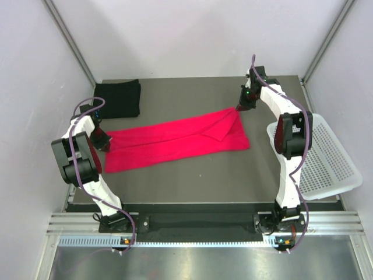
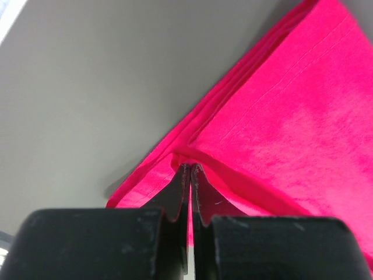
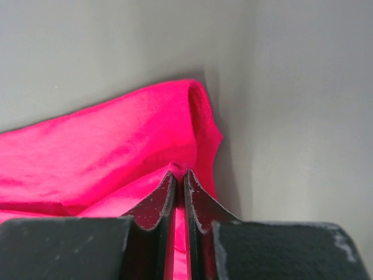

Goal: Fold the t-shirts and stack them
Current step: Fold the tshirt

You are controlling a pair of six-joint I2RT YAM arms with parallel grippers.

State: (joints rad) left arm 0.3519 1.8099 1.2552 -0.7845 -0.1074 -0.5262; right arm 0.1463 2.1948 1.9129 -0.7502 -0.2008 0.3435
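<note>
The red-pink t-shirt (image 1: 175, 143) lies stretched in a long band across the table's middle, partly folded. My left gripper (image 1: 105, 143) is shut on its left end, cloth pinched between the jaws (image 2: 190, 169). My right gripper (image 1: 239, 108) is shut on the shirt's upper right corner, which shows bunched at the fingertips (image 3: 179, 172). The red-pink t-shirt (image 2: 280, 128) fills the right of the left wrist view, and in the right wrist view the same shirt (image 3: 105, 151) spreads to the left. The black t-shirt (image 1: 118, 98) sits folded at the back left.
A white perforated basket (image 1: 320, 157) stands at the table's right edge, beside the right arm. Grey walls enclose the back and both sides. The table's dark surface (image 1: 192, 181) runs to the metal rail at the near edge.
</note>
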